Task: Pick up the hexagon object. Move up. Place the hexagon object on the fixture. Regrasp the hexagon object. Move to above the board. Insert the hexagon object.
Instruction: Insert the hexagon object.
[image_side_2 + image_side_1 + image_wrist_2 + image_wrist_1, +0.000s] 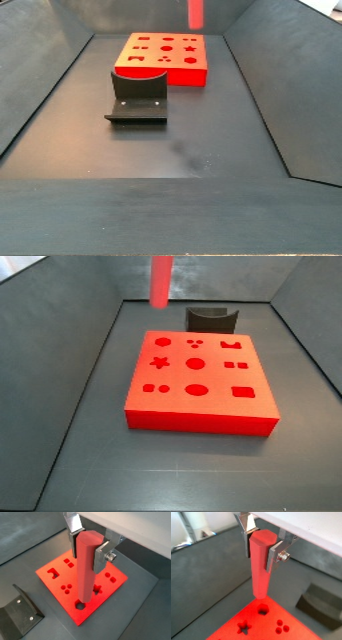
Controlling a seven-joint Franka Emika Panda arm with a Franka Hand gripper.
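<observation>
My gripper (262, 546) (89, 546) is shut on the hexagon object (260, 567) (85, 569), a long slim red rod that hangs upright between the silver fingers in both wrist views. The rod's lower end hovers over the board (53, 581) (232, 627), near the hexagonal hole (80, 605). In both side views only the rod's lower part (160, 281) (195, 12) shows at the upper edge, above the board (201, 406) (174, 72); the gripper itself is out of those frames. The dark fixture (211, 319) (138, 95) stands on the floor beside the board, with nothing on it.
The board has several shaped holes, among them a star (159, 362) and an oval (197, 388). Grey sloping walls (80, 366) (267, 90) enclose the floor. The fixture (19, 614) (321, 604) lies close to the board's edge.
</observation>
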